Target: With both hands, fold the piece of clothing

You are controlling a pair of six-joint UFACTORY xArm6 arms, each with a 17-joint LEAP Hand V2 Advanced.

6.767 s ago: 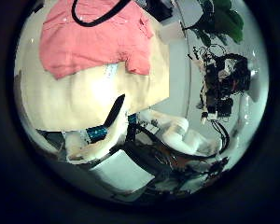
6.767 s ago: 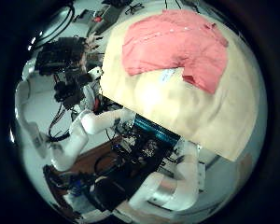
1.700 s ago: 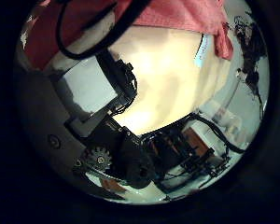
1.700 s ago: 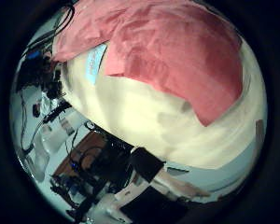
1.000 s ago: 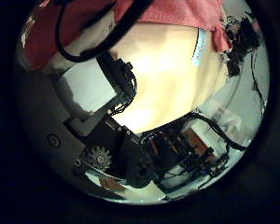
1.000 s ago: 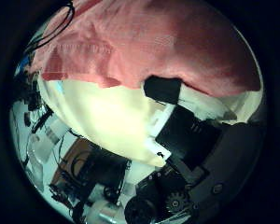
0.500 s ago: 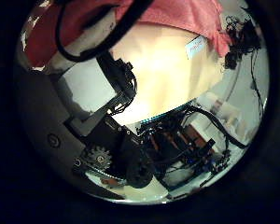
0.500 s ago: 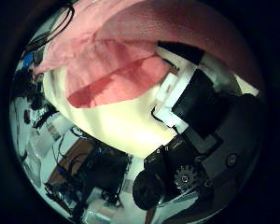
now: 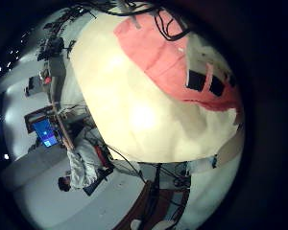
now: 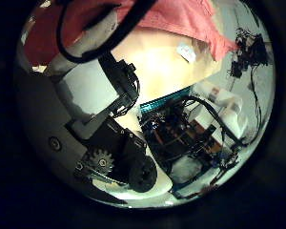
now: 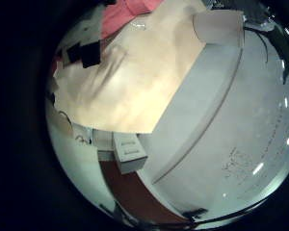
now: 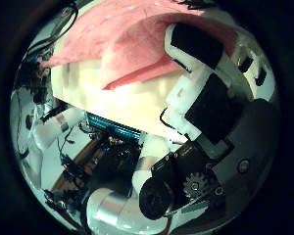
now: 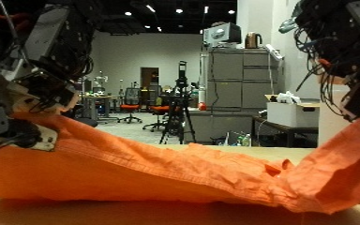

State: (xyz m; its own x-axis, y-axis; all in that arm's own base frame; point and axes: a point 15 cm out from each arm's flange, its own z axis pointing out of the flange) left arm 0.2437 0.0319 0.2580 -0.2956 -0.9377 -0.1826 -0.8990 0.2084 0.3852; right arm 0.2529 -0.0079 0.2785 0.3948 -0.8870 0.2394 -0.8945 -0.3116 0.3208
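An orange garment (image 13: pixel 180 173) lies stretched across the tan table cover (image 13: pixel 55 214), with both ends raised off it. My left hand (image 13: pixel 37 84) hangs over one end, fingers curled onto the cloth edge. My right hand (image 13: pixel 349 42) holds the other end up higher. In the left thumb side palm view, the fingers (image 10: pixel 91 91) bend towards the garment (image 10: pixel 181 14). In the right thumb side palm view, the fingers (image 12: pixel 206 98) close over the garment (image 12: pixel 127 44). Dark fingertips press the garment (image 9: pixel 168 53) in the left little finger side palm view.
The table cover (image 9: pixel 134 105) runs on past the garment to the table's edge (image 11: pixel 202 106). Behind the table stand a grey cabinet (image 13: pixel 236 94), a tripod (image 13: pixel 180 103) and a box (image 13: pixel 286 111) on a stand.
Both hands came down onto the garment and curled their fingers on its edges. Over the last second the pinched edges have risen off the table cover with the hands.
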